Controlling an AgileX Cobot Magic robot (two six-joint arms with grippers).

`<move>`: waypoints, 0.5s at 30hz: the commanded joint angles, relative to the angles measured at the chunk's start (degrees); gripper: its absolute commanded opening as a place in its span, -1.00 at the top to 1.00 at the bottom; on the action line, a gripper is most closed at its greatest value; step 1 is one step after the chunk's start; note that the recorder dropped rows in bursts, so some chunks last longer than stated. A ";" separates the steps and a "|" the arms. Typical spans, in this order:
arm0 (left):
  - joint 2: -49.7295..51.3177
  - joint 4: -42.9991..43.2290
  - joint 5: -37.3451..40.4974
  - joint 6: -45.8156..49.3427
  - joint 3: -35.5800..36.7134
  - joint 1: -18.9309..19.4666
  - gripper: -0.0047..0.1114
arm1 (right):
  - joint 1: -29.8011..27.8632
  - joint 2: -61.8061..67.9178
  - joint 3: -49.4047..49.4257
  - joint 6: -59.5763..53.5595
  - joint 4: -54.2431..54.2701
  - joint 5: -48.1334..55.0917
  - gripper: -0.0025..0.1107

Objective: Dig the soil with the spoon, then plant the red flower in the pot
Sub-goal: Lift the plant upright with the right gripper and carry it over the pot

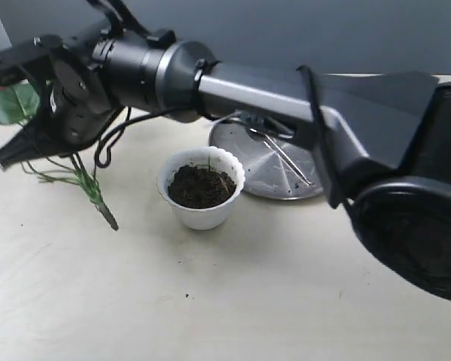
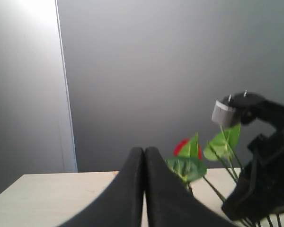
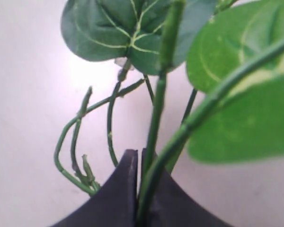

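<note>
My right arm reaches across to the far left, and its gripper (image 1: 3,156) (image 3: 138,155) is shut on the thin green stems of the red flower (image 1: 15,104) (image 3: 154,118). Green leaves and a bit of red bloom show at the left edge, and the brownish stem base (image 1: 105,214) points toward the pot. The white scalloped pot (image 1: 203,214) stands mid-table, holding dark soil (image 1: 201,186). The spoon (image 1: 286,158) lies on the steel plate (image 1: 267,184) behind the pot. My left gripper (image 2: 144,152) is shut on nothing, and the flower (image 2: 189,158) shows beyond it.
The right arm's thick dark body (image 1: 233,86) spans the scene above the plate and pot. Its gripper housing (image 2: 267,170) shows in the left wrist view. A grey wall stands behind the pale tabletop (image 1: 210,301). A few soil crumbs lie on the plate.
</note>
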 commanded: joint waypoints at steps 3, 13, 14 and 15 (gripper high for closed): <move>-0.13 -0.36 -0.41 -0.20 -0.13 -0.38 0.91 | -0.24 -8.55 3.15 7.07 -7.44 -5.87 0.97; -0.13 -0.36 -0.41 -0.20 -0.13 -0.38 0.91 | -1.69 -28.36 30.47 45.22 -47.82 -15.34 0.97; -0.13 -0.36 -0.41 -0.20 -0.13 -0.38 0.91 | -2.40 -30.65 33.43 48.06 -49.98 -17.45 0.97; -0.13 -0.36 -0.41 -0.20 -0.13 -0.38 0.91 | -3.44 -32.90 37.07 51.82 -52.82 -20.55 0.97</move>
